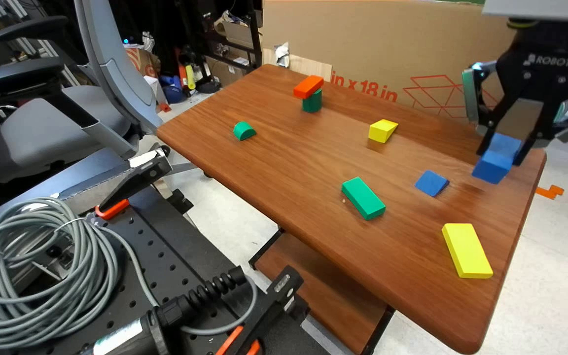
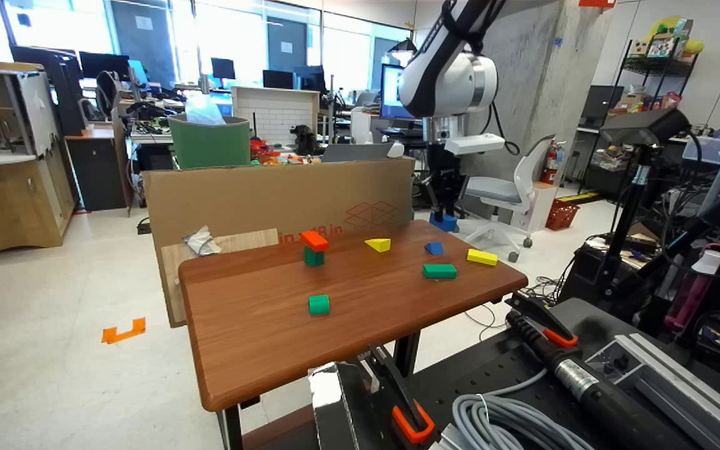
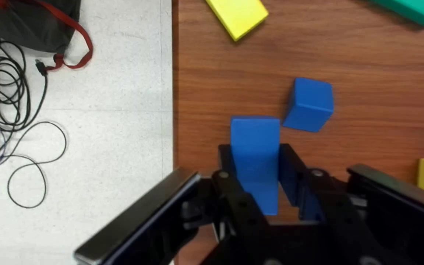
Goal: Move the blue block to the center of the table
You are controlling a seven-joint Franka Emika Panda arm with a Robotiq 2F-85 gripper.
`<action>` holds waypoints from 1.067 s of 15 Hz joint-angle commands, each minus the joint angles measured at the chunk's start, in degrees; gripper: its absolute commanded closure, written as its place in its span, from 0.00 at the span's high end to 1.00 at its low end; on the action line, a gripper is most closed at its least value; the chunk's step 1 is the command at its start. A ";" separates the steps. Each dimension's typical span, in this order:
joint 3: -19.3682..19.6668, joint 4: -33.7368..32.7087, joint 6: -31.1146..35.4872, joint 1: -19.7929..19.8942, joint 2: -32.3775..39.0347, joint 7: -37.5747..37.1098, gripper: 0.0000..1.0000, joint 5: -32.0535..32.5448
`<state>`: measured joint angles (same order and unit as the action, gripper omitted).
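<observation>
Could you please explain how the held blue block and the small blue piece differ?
The blue block is larger and oblong; the small blue piece is compact. The blue block is held in the gripper, above the table; the small blue piece rests on the table. Both are blue with flat faces.

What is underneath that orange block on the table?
A green block, standing on the table, holds up the orange block. The faces where they meet are covered, and so is the patch of table beneath the green block.

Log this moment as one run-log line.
tool: closed on blue block | position: above table, near one end | center placement: not yet
</observation>
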<state>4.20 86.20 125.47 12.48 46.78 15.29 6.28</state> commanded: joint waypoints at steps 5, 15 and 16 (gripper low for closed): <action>-1.77 18.78 3.51 -6.34 -17.49 1.22 0.08 4.58; -3.42 32.54 12.59 -13.04 -19.39 -4.48 0.08 5.55; -3.30 33.13 12.83 -13.53 -19.08 -5.10 0.08 5.82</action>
<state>0.85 115.27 136.09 -0.08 29.44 12.47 10.45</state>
